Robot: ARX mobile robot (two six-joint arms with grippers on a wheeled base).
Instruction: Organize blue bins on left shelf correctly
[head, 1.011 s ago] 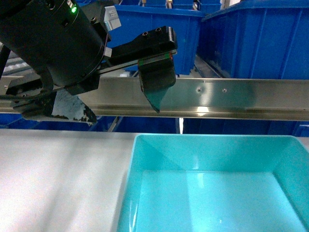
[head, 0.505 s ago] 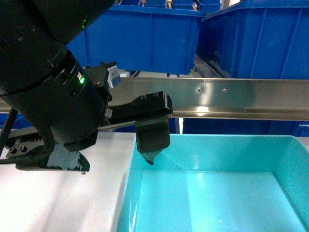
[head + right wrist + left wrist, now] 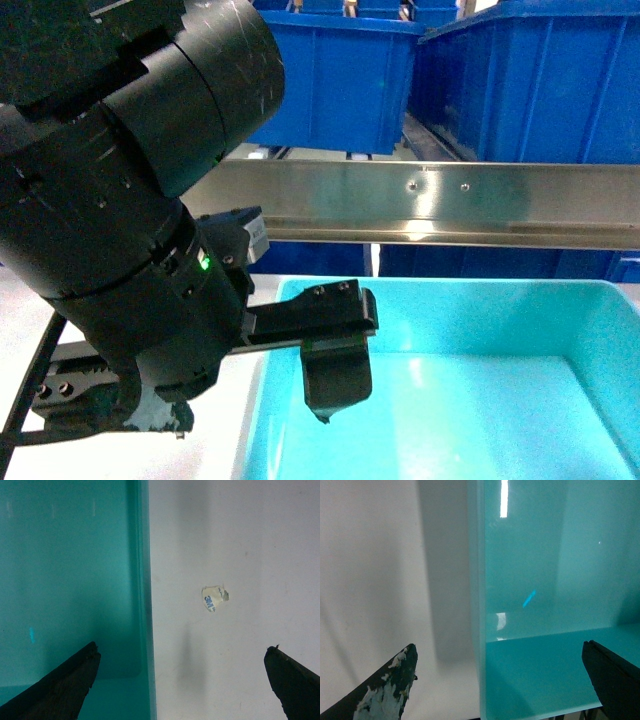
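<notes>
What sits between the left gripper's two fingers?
The bin's left wall, plus bare white tabletop beside it: the left gripper straddles that wall, clearest in the left wrist view.

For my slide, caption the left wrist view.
Open left pincer straddling the left wall of the pale turquoise plastic tub on a white tabletop.

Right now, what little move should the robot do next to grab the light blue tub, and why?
Probably lower the left tool a little, then close. Its open fingers straddle the turquoise bin's left wall, one inside, one outside over the white table, not yet gripping.
</notes>
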